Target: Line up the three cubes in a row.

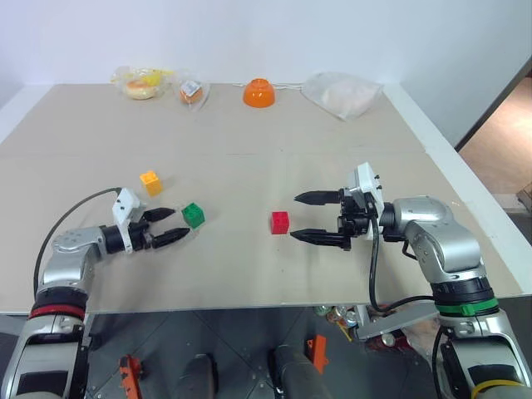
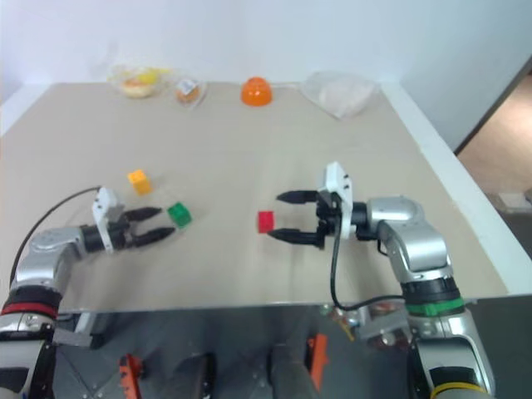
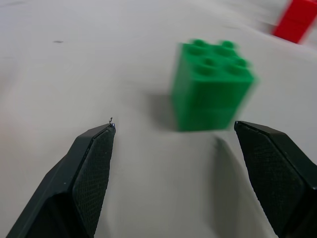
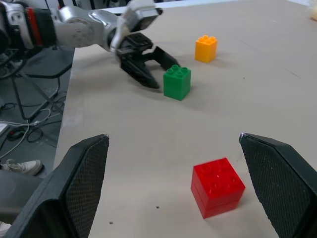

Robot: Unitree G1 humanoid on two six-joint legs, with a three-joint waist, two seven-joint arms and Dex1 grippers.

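Two arms reach low over the tan table (image 1: 249,274), fingers pointing toward each other. Right gripper (image 1: 314,218) wide open, empty, level w/ the tabletop, aimed at the red cube (image 1: 280,222) just beyond its fingertips, not touching. Left gripper (image 1: 170,224) also spread wide, holding nothing; green cube (image 1: 193,215) sits just past its tips, between the finger lines, apart from both. Three cubes in all: red mid-table, green near the left gripper, yellow-orange cube (image 1: 150,182) just behind green. One orange bowl (image 1: 258,92) upside down at the far edge, w/ three plastic bags.
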